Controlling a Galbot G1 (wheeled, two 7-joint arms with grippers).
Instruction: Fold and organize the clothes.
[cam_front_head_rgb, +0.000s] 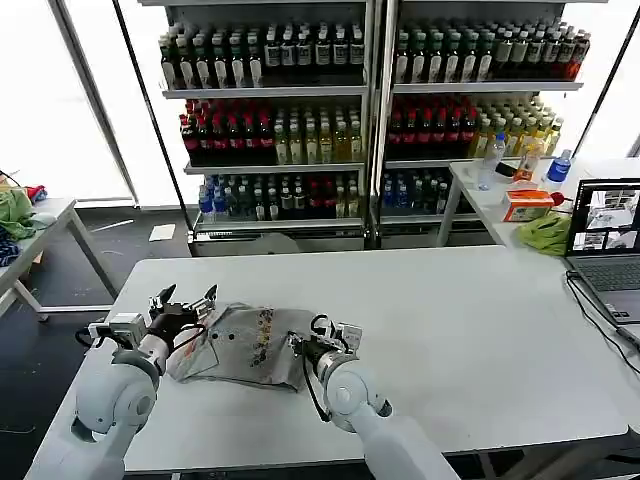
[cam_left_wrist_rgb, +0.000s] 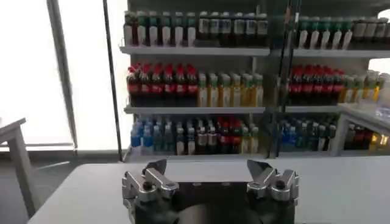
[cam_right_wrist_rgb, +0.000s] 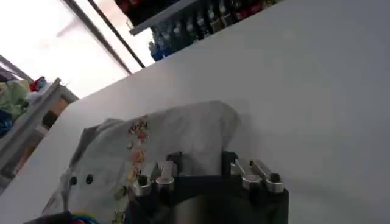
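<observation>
Shirt (cam_front_head_rgb: 250, 345) lies crumpled on the white table (cam_front_head_rgb: 480, 330) between the 2 claws, long axis running arm to arm. Left gripper (cam_front_head_rgb: 184, 302) spread wide, empty, just beside its left edge. Right gripper (cam_front_head_rgb: 318, 342) open, at the right edge; looks nearer.

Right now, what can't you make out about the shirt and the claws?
- Shirt near edge: head view, hidden by the right claw and its arm.
- Shirt logo: right wrist view, blurred.
- Shirt's end toward the left arm: right wrist view, cut off by the edge.
- Left claw base: left wrist view, cut off.
</observation>
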